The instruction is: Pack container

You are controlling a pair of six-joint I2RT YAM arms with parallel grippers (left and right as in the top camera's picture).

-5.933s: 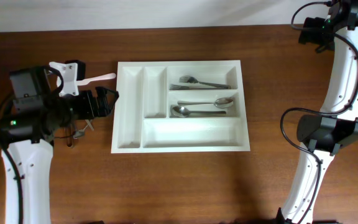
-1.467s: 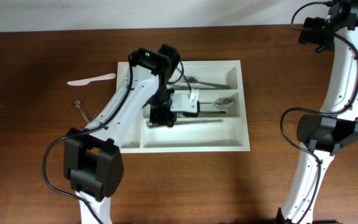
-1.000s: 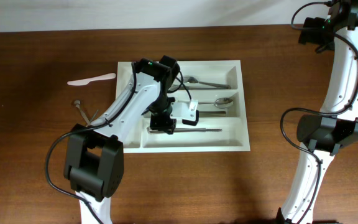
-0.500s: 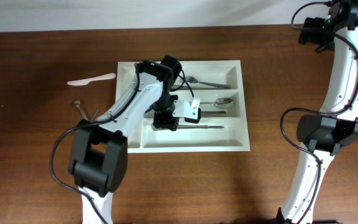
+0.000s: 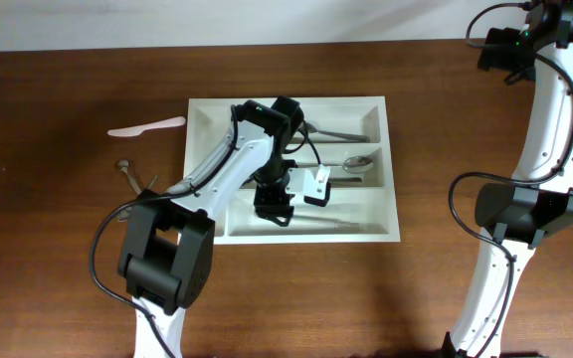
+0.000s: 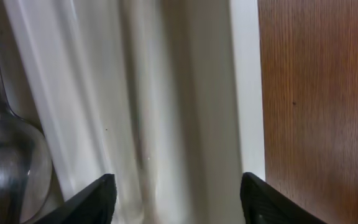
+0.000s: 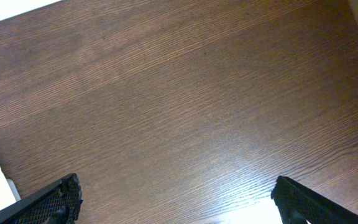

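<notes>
The container (image 5: 199,179) is a white cutlery tray in the middle of the table. Forks (image 5: 324,130) lie in its top long compartment and spoons (image 5: 351,162) in the middle one. A thin metal knife (image 5: 321,225) lies in the bottom long compartment. My left gripper (image 5: 275,207) hangs over the left part of that bottom compartment, open and empty. In the left wrist view its fingers (image 6: 176,183) straddle the white compartment floor (image 6: 185,112), with a spoon bowl (image 6: 11,155) at the left. My right gripper (image 5: 497,50) is far off at the back right, open (image 7: 179,186) over bare wood.
A white plastic knife (image 5: 147,126) lies on the table left of the tray. More metal cutlery (image 5: 132,177) lies below it, partly under my left arm. The tray's near rim (image 6: 247,93) borders brown table (image 6: 316,93).
My left gripper brought a metal knife from the table's left side into the tray, lowered it into the bottom compartment and let go. The right arm has not moved.
</notes>
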